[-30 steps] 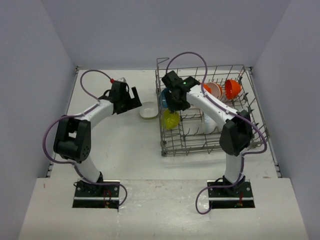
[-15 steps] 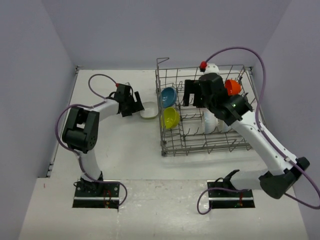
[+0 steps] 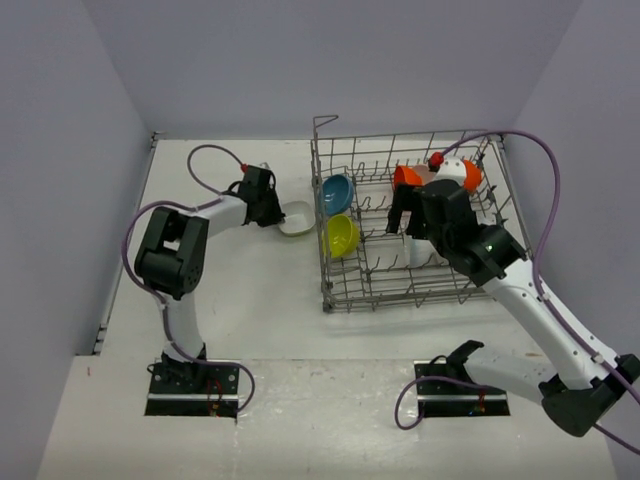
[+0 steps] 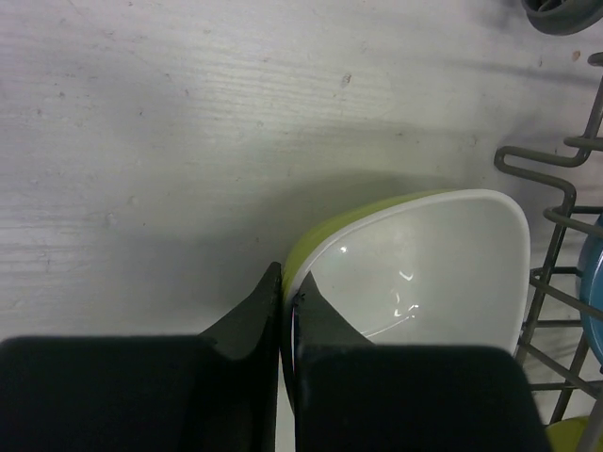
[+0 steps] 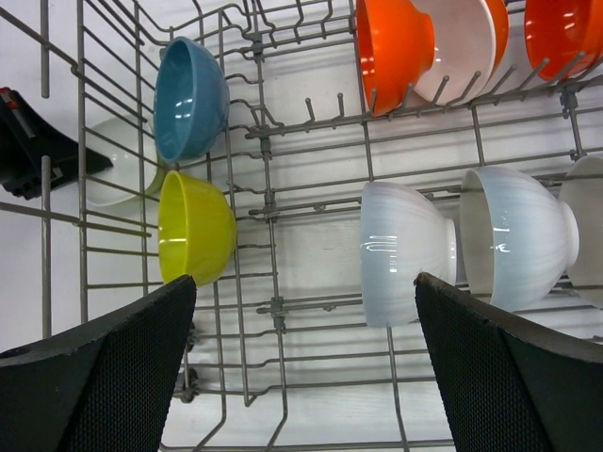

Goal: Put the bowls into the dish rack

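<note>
A squarish bowl [image 3: 297, 218], white inside and green outside, rests on the table just left of the dish rack [image 3: 400, 300]. My left gripper [image 3: 272, 212] is shut on that bowl's [image 4: 424, 264] near rim, one finger inside and one outside, as the left wrist view [image 4: 287, 282] shows. My right gripper [image 3: 408, 215] hangs open and empty above the rack's middle [image 5: 306, 282]. Standing in the rack are a blue bowl [image 5: 188, 99], a yellow-green bowl [image 5: 195, 226], an orange bowl with white inside [image 5: 396, 42], another orange bowl [image 5: 561, 33] and white round bowls [image 5: 405, 250].
The rack's tall wire side [image 4: 556, 217] stands close to the right of the held bowl. Upright tines [image 5: 264, 188] divide the rack. A purple-grey wall encloses the table on three sides.
My left gripper has reached the squarish bowl and shut on its rim. My right arm has pulled back from the rack's left side toward the middle and opened wide.
</note>
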You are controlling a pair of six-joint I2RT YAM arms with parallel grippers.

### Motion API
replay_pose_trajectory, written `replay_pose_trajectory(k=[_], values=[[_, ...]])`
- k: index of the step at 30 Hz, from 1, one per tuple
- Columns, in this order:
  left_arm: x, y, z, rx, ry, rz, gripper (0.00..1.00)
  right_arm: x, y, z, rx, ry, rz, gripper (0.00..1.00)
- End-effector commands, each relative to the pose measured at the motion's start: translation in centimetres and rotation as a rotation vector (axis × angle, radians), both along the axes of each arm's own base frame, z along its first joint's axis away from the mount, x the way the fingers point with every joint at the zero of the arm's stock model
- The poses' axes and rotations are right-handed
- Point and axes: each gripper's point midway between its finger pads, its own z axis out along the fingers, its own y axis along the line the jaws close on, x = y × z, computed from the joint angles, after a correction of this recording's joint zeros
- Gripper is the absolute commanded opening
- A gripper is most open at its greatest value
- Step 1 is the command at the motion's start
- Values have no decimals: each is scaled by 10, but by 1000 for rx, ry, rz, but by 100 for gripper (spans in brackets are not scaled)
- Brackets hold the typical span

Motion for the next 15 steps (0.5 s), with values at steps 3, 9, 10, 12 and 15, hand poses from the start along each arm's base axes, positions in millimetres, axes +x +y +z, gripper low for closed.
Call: replay_pose_trajectory(k=[3,9,10,12,15], values=[[2,15,71,18,-161,65,0,-1,4,16,62,-78,27,99],[-19,27,156,-8,-338,92,0,-5,24,44,42,-272,264,99],[-25,27,182,-18,-396,78,0,-21,48,68,61,-394,474,99],[-35,22,209,-9,-435,-5,0,-40,60,61,-191,-564,762,99],[-52,5,236,-15,-426,-166,0,-70,68,83,-371,-847,985,99]])
